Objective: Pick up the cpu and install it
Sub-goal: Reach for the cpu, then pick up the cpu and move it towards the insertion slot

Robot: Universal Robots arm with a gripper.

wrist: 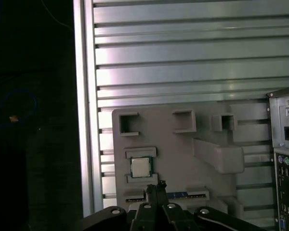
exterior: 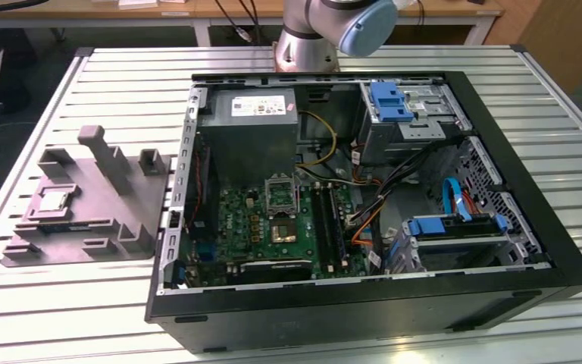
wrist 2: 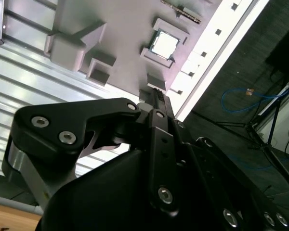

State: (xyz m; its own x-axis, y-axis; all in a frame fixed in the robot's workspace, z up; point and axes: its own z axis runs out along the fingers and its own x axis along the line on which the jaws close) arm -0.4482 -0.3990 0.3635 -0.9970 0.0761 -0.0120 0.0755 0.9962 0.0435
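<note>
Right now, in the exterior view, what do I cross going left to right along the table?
cpu on the fixture → case's near wall → socket → RAM slots → blue drive bracket

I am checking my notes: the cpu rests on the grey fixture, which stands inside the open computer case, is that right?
Not quite: the cpu does rest on the grey fixture, but the exterior view shows the fixture on the slatted table outside the open computer case, at the exterior view's left.
</note>
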